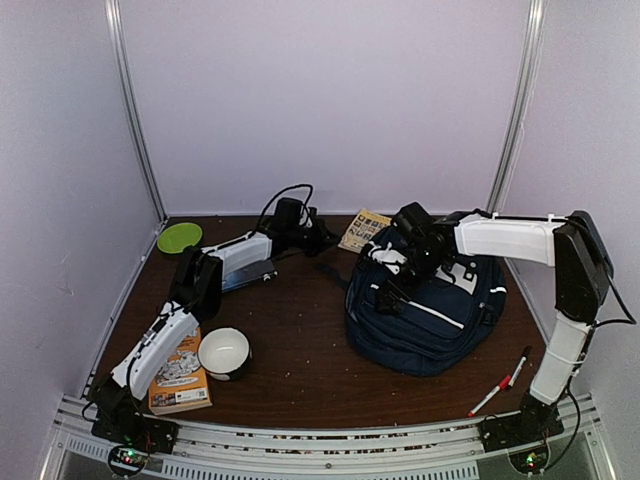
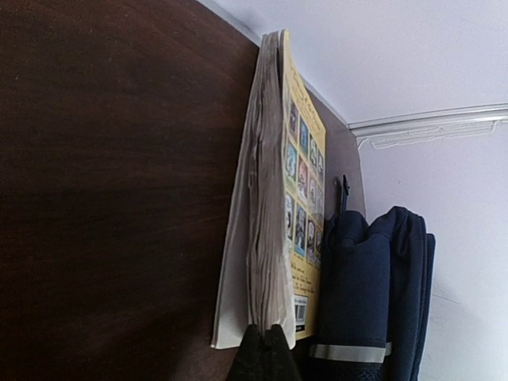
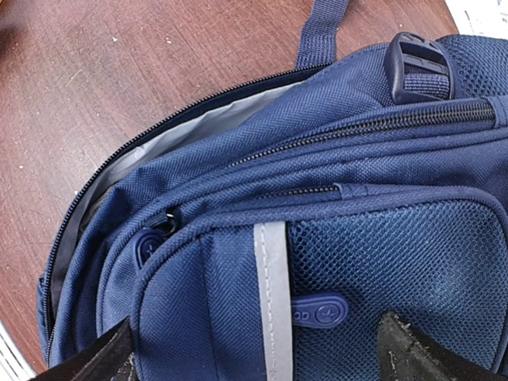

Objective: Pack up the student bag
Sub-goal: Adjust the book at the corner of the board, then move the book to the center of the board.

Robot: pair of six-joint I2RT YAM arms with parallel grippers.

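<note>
at the far left of the table (image 1: 300,330) lies a green plate (image 1: 180,237), and nearer to the arms a white bowl (image 1: 224,352) beside an orange book (image 1: 180,385). the left gripper (image 2: 266,348) is clenched, its tips meeting at the near edge of the yellow book (image 2: 298,206); if a page is pinched, i cannot tell. the student bag (image 1: 430,315) lies on the right half of the table, its main zipper open on grey lining (image 3: 182,135). the right gripper (image 3: 258,361) is spread wide over the bag's mesh pocket (image 3: 397,254), released. two markers (image 1: 517,370) lie to the right of the bag.
</note>
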